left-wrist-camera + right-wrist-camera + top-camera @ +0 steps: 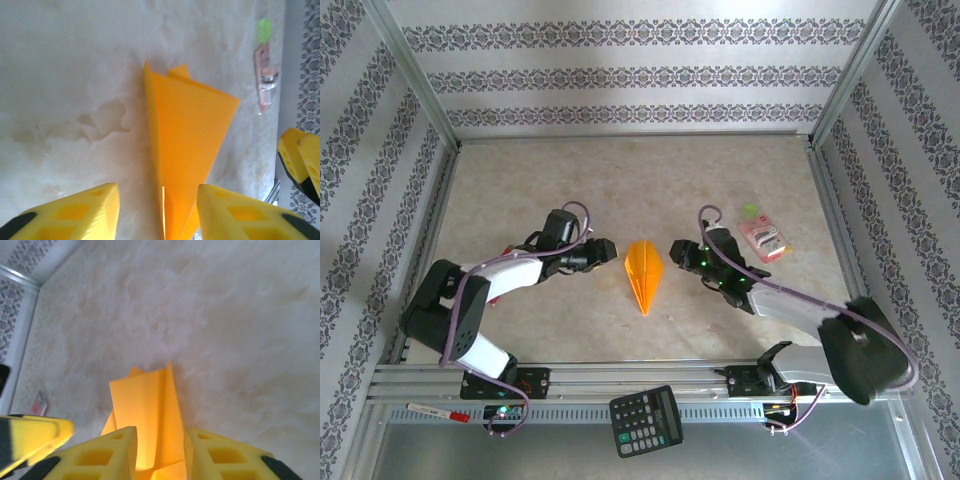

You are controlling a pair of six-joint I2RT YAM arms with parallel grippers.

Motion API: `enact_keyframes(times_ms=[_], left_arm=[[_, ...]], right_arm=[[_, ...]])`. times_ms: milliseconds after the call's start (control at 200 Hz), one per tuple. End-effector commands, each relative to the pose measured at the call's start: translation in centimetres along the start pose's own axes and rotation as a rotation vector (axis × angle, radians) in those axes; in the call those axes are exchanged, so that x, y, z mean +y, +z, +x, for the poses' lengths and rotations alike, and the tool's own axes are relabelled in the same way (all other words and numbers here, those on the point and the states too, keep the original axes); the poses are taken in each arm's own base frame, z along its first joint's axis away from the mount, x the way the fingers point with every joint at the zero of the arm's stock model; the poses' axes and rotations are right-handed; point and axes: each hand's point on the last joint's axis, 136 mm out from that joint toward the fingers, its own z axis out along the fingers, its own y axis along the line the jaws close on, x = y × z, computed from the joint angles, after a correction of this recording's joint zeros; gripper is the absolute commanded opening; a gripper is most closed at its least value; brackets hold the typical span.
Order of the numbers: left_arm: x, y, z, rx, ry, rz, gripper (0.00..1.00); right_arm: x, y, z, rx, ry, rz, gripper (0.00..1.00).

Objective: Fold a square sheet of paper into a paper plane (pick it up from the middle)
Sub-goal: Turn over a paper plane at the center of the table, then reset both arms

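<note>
Beige worktop [520, 180], patterned walls [620, 75]; we see left pincer [612, 248] and right pincer [674, 250] both parted, empty, flanking the plane [645, 272]

Table [520, 170]: beige, mottled surface, with a faint stain [105, 120] near the plane. Paper plane [644, 272]: orange-yellow, lies at mid-table, pointed end toward the near edge. Pink packet [765, 241]: lies toward the right side, well apart from the plane. Small green item [751, 210]: just beyond the packet. Calculator [646, 420]: black, on the metal ledge [800, 455] in front of the near rail, not on the tabletop
</note>
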Motion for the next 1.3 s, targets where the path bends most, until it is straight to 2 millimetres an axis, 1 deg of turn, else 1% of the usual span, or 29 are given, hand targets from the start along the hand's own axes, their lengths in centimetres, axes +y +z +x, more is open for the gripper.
enact_keyframes(times_ms=[0, 45, 85, 110, 140, 185, 240, 295, 315, 375, 420, 485, 550, 630, 660, 709, 769, 819, 849, 904, 934, 974, 1009, 1049, 1079, 1104, 1149, 1194, 1294], left_arm=[[0.3, -3.1, -2.3, -0.075, 0.065, -0.047, 0.51], [0.6, -4.7, -3.5, -0.132, 0.093, -0.089, 0.54], [1.0, -6.3, -4.6, -0.196, 0.128, -0.148, 0.58], [1.3, -7.4, -5.3, -0.24, 0.151, -0.189, 0.61], [1.6, -8.8, -6.2, -0.297, 0.181, -0.242, 0.65], [2.2, -10.9, -7.4, -0.388, 0.228, -0.33, 0.73], [3.1, -13.4, -8.9, -0.503, 0.274, -0.439, 0.86], [4.2, -15.8, -10.1, -0.613, 0.297, -0.545, 0.99], [4.6, -16.5, -10.4, -0.645, 0.309, -0.583, 1.0], [5.7, -18.5, -11.5, -0.74, 0.346, -0.688, 1.0], [6.6, -19.5, -12.1, -0.793, 0.388, -0.762, 1.0], [7.9, -20.4, -12.9, -0.843, 0.444, -0.858, 1.0], [9.7, -20.3, -13.6, -0.844, 0.477, -0.928, 1.0], [12.1, -19.3, -14.1, -0.807, 0.475, -0.958, 1.0], [12.9, -18.8, -14.3, -0.79, 0.479, -0.959, 1.0], [14.1, -18.1, -14.5, -0.775, 0.491, -0.952, 1.0], [14.7, -17.5, -14.8, -0.802, 0.507, -0.92, 1.0], [15.7, -16.8, -14.7, -0.799, 0.471, -0.867, 1.0], [15.5, -16.5, -15.0, -0.81, 0.482, -0.825, 1.0], [15.5, -15.7, -15.0, -0.774, 0.464, -0.773, 1.0], [15.5, -15.3, -15.1, -0.788, 0.468, -0.736, 1.0], [15.1, -14.8, -15.2, -0.817, 0.521, -0.689, 1.0], [14.9, -13.6, -14.3, -0.772, 0.555, -0.642, 1.0], [15.2, -13.1, -14.0, -0.785, 0.573, -0.627, 1.0], [15.0, -13.3, -14.3, -0.842, 0.594, -0.615, 1.0], [15.3, -13.4, -14.0, -0.83, 0.575, -0.623, 1.0], [15.8, -13.5, -13.9, -0.791, 0.54, -0.652, 1.0], [15.4, -13.5, -14.2, -0.832, 0.568, -0.64, 1.0], [15.6, -13.5, -14.1, -0.81, 0.559, -0.649, 1.0]], right_arm=[[-1.9, -2.7, -3.1, -0.064, -0.137, 0.152, 0.36], [-2.7, -4.2, -5.0, -0.118, -0.198, 0.228, 0.41], [-3.6, -5.5, -6.6, -0.17, -0.246, 0.299, 0.47], [-4.1, -6.3, -7.5, -0.203, -0.274, 0.34, 0.53], [-4.8, -7.1, -8.6, -0.242, -0.301, 0.388, 0.63], [-5.8, -8.3, -10.0, -0.294, -0.327, 0.457, 0.75], [-7.4, -9.3, -11.3, -0.339, -0.348, 0.542, 0.87], [-8.8, -10.1, -12.4, -0.37, -0.366, 0.616, 0.96], [-9.4, -10.2, -12.7, -0.382, -0.376, 0.643, 0.98], [-11.0, -10.5, -13.5, -0.414, -0.405, 0.714, 0.98], [-12.3, -10.3, -13.8, -0.425, -0.421, 0.757, 0.98], [-14.3, -9.7, -14.0, -0.428, -0.422, 0.793, 0.98], [-16.2, -8.8, -13.9, -0.427, -0.406, 0.805, 0.98], [-17.8, -7.3, -13.5, -0.398, -0.398, 0.782, 0.98], [-17.7, -7.0, -14.0, -0.418, -0.404, 0.766, 0.98], [-17.3, -6.5, -14.1, -0.398, -0.426, 0.738, 0.98], [-16.5, -5.8, -14.8, -0.442, -0.437, 0.666, 0.98], [-16.1, -5.3, -15.1, -0.448, -0.444, 0.617, 0.98], [-15.9, -5.0, -15.2, -0.445, -0.447, 0.596, 0.98], [-15.6, -4.3, -15.3, -0.429, -0.462, 0.555, 0.98], [-15.4, -4.1, -15.3, -0.42, -0.471, 0.545, 0.98], [-15.2, -3.7, -15.3, -0.409, -0.49, 0.525, 0.98], [-15.0, -3.7, -15.4, -0.416, -0.508, 0.508, 0.98], [-15.0, -3.8, -15.4, -0.45, -0.518, 0.483, 0.98], [-15.4, -3.8, -15.3, -0.475, -0.505, 0.46, 0.98], [-16.1, -3.6, -15.0, -0.47, -0.484, 0.449, 0.98], [-16.1, -3.2, -14.8, -0.497, -0.495, 0.415, 0.98], [-15.8, -3.0, -14.9, -0.523, -0.512, 0.395, 0.98], [-15.9, -2.9, -14.6, -0.487, -0.511, 0.406, 0.98]])
